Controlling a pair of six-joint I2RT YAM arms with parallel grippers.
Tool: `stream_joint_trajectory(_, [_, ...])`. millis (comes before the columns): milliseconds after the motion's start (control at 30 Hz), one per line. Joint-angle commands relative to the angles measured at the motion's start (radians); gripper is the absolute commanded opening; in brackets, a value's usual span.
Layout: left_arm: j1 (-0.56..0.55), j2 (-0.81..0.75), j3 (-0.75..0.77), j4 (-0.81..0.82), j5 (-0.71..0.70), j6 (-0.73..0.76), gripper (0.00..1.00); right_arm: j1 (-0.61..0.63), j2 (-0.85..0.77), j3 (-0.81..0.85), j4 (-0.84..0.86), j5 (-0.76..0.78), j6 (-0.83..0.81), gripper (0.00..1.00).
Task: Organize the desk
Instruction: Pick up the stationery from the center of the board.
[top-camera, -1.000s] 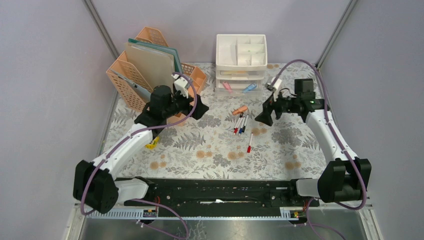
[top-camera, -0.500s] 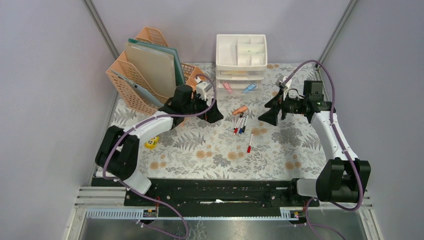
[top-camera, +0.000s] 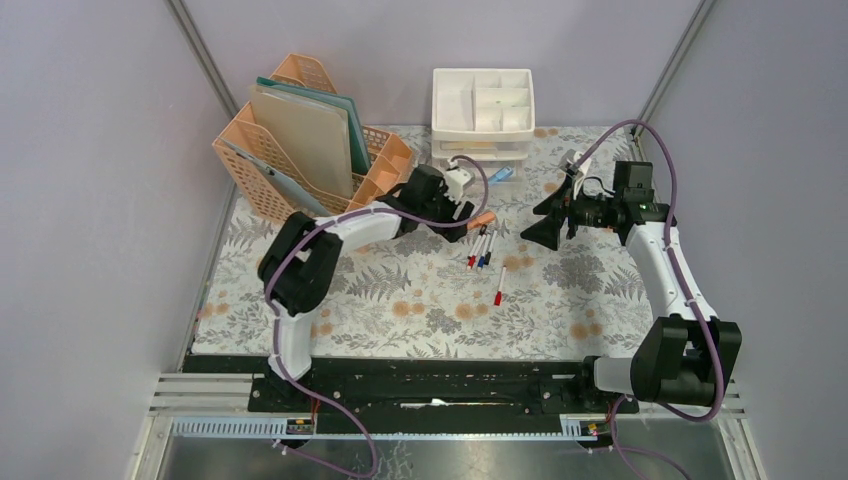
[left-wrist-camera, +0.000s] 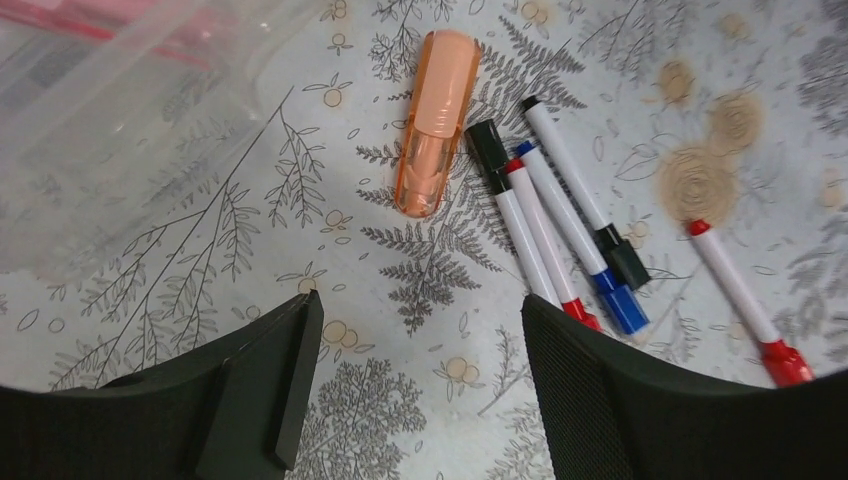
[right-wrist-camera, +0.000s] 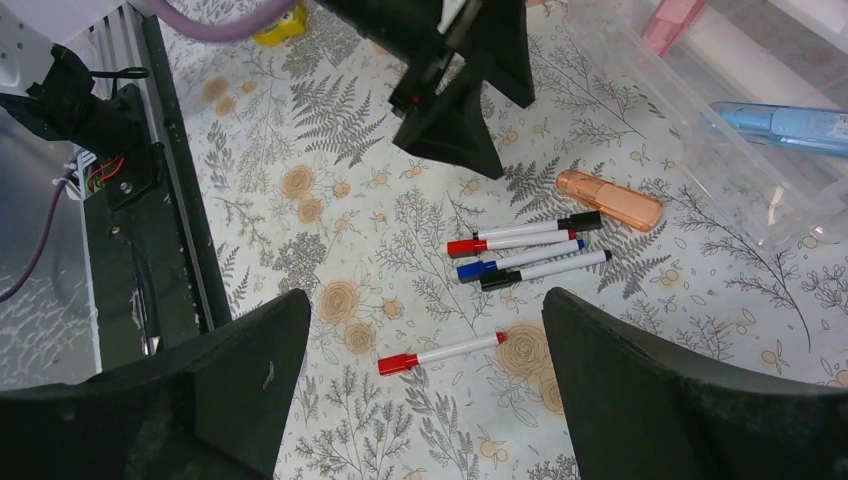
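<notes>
While the left tool (left-wrist-camera: 415, 330) and the right tool (right-wrist-camera: 425, 335) are spread and empty, markers (left-wrist-camera: 571, 225) and an orange highlighter (left-wrist-camera: 432, 120) lie loose on the bench (top-camera: 400, 300): tidying seems unfinished.

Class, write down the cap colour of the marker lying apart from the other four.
Red. The lone marker shows it best in the right wrist view.

- desk (left-wrist-camera: 420, 270) cloth: pale, grey fern-leaf print, orange-tan flowers
- left gripper (left-wrist-camera: 418, 305): black
- highlighter (left-wrist-camera: 435, 120), ahead of the gap between those fingers: translucent orange
- four markers (left-wrist-camera: 560, 230), ahead of one finger, beside highlighter: white barrels, caps red, blue, two black
- lone marker (left-wrist-camera: 735, 290), beyond that finger's outer side: white, red cap
- file rack (top-camera: 270, 165): peach
- drawer unit (top-camera: 483, 100): white
- pen (right-wrist-camera: 790, 125): light blue
- cable (right-wrist-camera: 215, 20): purple
</notes>
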Motion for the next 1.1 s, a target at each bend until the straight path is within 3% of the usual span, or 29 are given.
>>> stream_joint_trajectory(0, [-0.045, 0.07, 0.117, -0.08, -0.098, 0.124, 0.76, -0.011, 0.007, 0.02, -0.016, -0.045, 0.009, 0.93])
stream_joint_trajectory(567, [-0.063, 0.29, 0.404, -0.235, -0.106, 0.26, 0.6, -0.032, 0.01, 0.02, -0.018, -0.047, 0.012, 0.93])
stream_joint_trajectory(667, [-0.065, 0.309, 0.431, -0.235, -0.098, 0.262, 0.53, -0.033, 0.011, 0.02, -0.018, -0.048, 0.012, 0.93])
stream_joint_trajectory(1067, [-0.092, 0.368, 0.49, -0.255, -0.084, 0.284, 0.5, -0.037, 0.014, 0.02, -0.02, -0.052, 0.011, 0.93])
